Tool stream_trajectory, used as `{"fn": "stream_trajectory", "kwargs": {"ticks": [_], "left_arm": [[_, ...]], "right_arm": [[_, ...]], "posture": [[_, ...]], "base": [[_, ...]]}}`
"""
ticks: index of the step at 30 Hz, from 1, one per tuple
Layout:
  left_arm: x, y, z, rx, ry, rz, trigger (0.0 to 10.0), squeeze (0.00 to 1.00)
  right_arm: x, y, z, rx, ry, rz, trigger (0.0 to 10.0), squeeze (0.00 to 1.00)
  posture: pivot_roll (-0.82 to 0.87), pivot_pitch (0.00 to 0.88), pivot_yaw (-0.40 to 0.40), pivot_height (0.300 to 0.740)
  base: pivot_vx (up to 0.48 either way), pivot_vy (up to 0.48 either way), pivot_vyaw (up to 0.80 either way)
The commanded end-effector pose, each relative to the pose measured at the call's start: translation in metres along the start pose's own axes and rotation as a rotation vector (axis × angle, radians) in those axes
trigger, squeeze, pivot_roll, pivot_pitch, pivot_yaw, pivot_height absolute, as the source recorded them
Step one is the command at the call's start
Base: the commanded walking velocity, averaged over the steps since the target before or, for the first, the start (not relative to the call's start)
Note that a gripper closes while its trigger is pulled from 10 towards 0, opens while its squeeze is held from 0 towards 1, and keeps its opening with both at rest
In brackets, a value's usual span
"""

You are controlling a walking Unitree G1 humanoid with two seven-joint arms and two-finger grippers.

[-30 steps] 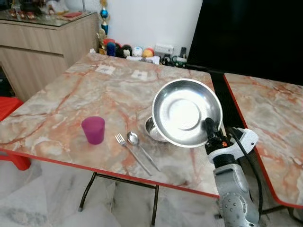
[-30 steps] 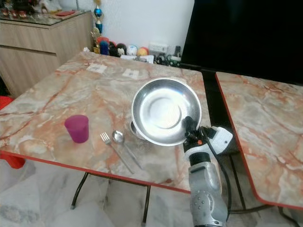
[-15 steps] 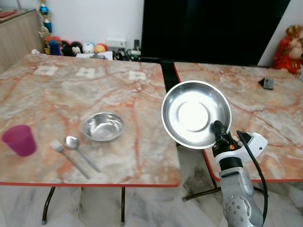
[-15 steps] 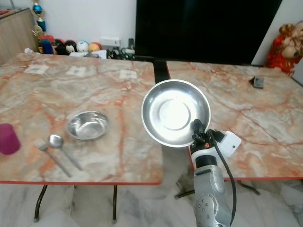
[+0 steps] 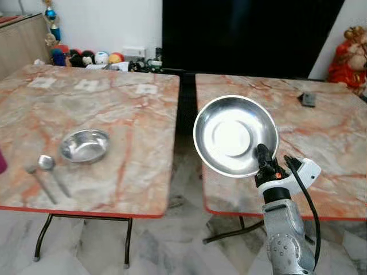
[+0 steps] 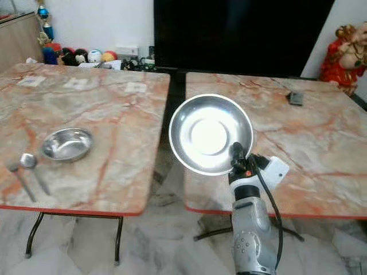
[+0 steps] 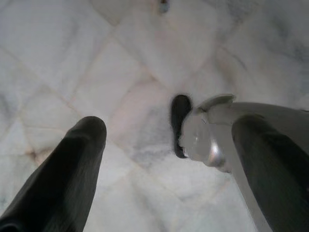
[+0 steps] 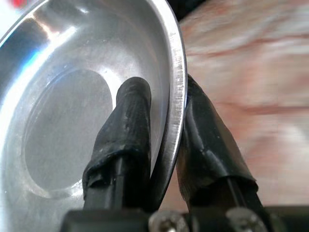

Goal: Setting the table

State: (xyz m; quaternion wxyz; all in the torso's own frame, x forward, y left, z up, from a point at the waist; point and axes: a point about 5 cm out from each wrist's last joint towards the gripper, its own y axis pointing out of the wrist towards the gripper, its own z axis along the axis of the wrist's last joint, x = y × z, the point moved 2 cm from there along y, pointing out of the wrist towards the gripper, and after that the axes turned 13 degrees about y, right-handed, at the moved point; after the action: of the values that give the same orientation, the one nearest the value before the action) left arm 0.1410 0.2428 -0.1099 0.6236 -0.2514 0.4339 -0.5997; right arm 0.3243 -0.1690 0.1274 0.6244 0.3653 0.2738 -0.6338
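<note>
The steel plate (image 5: 235, 135) stands tilted above the right worktop, our right pincer (image 8: 164, 140) pinching its rim. Our left pincer (image 7: 164, 145) hangs spread over the floor (image 7: 96, 58). A bowl (image 5: 85, 145) sits on the left worktop (image 5: 132, 114).

Polished, mirror-bright metal plate (image 5: 235, 135); matt black rubbery fingers (image 8: 126, 128) on the right claw (image 8: 161, 130); glossy marble-patterned counter (image 5: 321, 134); shiny steel bowl (image 5: 84, 145).

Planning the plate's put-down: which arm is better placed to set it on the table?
Right. The right gripper already pinches the plate by its rim above the table; the left gripper hangs over floor.
</note>
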Motion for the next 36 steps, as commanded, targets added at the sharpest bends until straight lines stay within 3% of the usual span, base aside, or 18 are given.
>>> {"fn": "stream_trajectory", "kwargs": {"ticks": [1, 8, 19, 32, 36], "left_arm": [[0.0, -0.001, -0.007, -0.03, 0.016, -0.013, 10.0, 0.0], [-0.011, -0.003, -0.011, -0.037, 0.009, 0.002, 10.0, 0.0], [-0.01, -0.003, -0.013, -0.041, -0.003, 0.001, 10.0, 0.0], [0.002, -0.002, -0.008, -0.021, -0.042, -0.017, 10.0, 0.0], [0.005, -0.001, -0.007, -0.019, -0.045, -0.021, 10.0, 0.0]], "right_arm": [[-0.004, 0.002, 0.006, 0.032, 0.001, 0.012, 10.0, 0.0], [-0.001, 0.003, 0.008, 0.048, 0.001, -0.006, 10.0, 0.0], [0.008, 0.002, 0.014, 0.084, -0.008, -0.066, 10.0, 0.0], [0.026, 0.002, 0.022, 0.117, -0.03, -0.172, 10.0, 0.0], [0.027, 0.002, 0.022, 0.117, -0.032, -0.186, 10.0, 0.0]], "posture": [[0.01, 0.0, -0.041, 0.74], [0.01, 0.0, -0.04, 0.74], [0.01, 0.0, -0.04, 0.74], [0.02, 0.0, -0.041, 0.74], [0.02, 0.0, -0.04, 0.74]], "base": [[0.0, -0.382, 0.0], [0.0, -0.384, 0.0], [0.0, -0.38, 0.0], [0.0, 0.0, 0.0], [0.0, 0.0, -0.8]]}}
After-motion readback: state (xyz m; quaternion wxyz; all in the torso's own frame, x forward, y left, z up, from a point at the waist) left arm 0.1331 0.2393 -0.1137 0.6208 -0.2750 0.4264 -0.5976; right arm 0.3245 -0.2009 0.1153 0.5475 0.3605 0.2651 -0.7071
